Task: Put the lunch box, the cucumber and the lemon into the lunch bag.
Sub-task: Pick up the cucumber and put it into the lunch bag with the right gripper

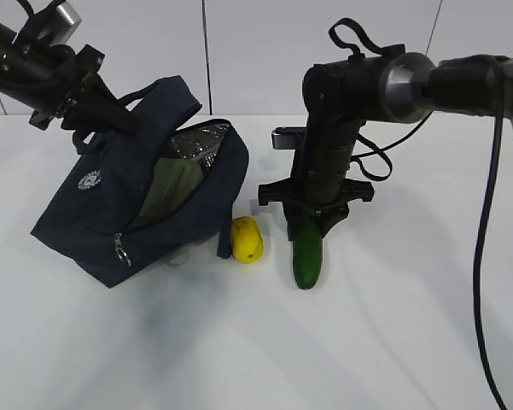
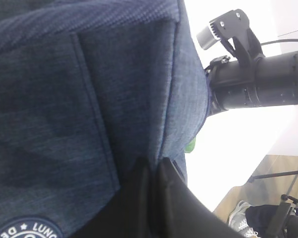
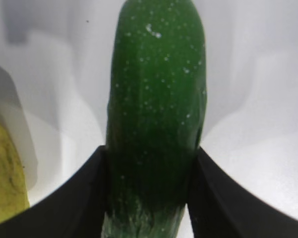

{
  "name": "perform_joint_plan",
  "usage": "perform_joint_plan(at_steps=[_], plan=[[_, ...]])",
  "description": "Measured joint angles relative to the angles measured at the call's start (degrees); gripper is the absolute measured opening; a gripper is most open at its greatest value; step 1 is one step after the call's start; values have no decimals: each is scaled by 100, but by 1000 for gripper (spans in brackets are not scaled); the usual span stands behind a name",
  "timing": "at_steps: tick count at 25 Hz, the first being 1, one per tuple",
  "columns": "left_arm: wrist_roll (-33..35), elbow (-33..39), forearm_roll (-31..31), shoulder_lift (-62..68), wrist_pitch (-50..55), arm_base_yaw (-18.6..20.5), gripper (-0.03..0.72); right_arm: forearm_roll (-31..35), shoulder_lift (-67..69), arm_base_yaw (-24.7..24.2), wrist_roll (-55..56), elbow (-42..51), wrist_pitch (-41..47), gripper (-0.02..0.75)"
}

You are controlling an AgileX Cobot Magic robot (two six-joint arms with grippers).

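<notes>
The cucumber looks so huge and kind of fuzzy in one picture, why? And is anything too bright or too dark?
In the right wrist view the camera sits very close, so the cucumber fills the frame and goes soft and dark near the right gripper. In the left wrist view the lunch bag is shadowed while the background is washed out white. The exterior view is sharp and evenly lit, with soft shadows under the lemon.

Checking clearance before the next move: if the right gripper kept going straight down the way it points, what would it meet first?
The cucumber: the right gripper already has a finger on each side of it, with the table directly beneath.
</notes>
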Motion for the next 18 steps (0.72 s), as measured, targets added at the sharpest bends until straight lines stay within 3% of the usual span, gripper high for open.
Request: perform_joint_plan(at_steps=[12, 18], plan=[[0, 0, 41, 0, -30, 0, -8, 67, 0, 0, -153, -490, 838, 328], [0, 0, 142, 0, -52, 0, -8, 917, 0, 0, -562, -1043, 890, 328]])
